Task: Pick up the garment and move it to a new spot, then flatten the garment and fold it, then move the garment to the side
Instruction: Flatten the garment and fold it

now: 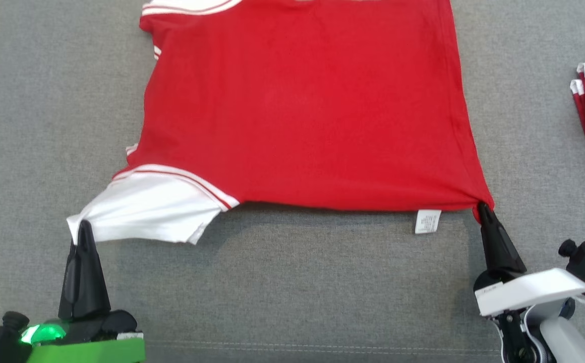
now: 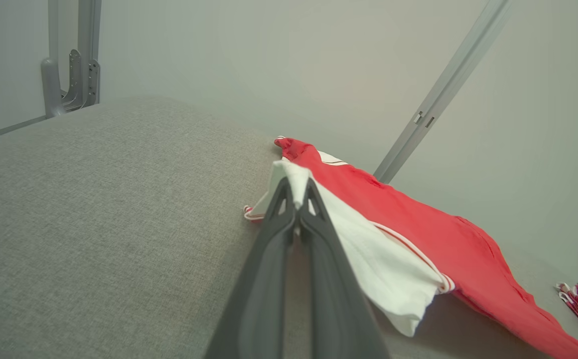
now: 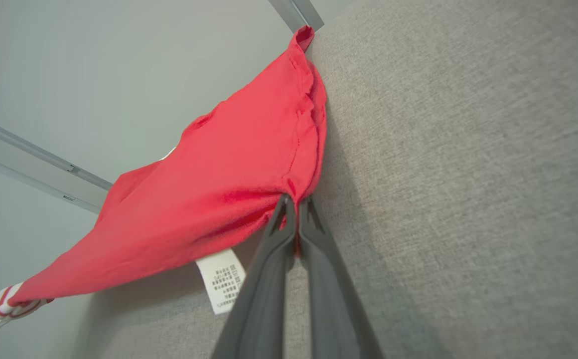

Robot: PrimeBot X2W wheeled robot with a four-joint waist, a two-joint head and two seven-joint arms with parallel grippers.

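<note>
Left pincer (image 1: 84, 226) clamped on white sleeve (image 1: 146, 206) of shirt (image 1: 297, 111), lower left; right pincer (image 1: 483, 206) clamped on red hem corner.

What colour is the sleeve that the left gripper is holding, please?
White, with thin red striping where the sleeve joins the red shirt; clearest in the head view.

You have garment (image 1: 297, 111): matt red knit cloth. Grey surface (image 1: 292, 282): coarse woven fabric. Fingers (image 1: 84, 272) at 7 o'clock: matt black plastic.
</note>
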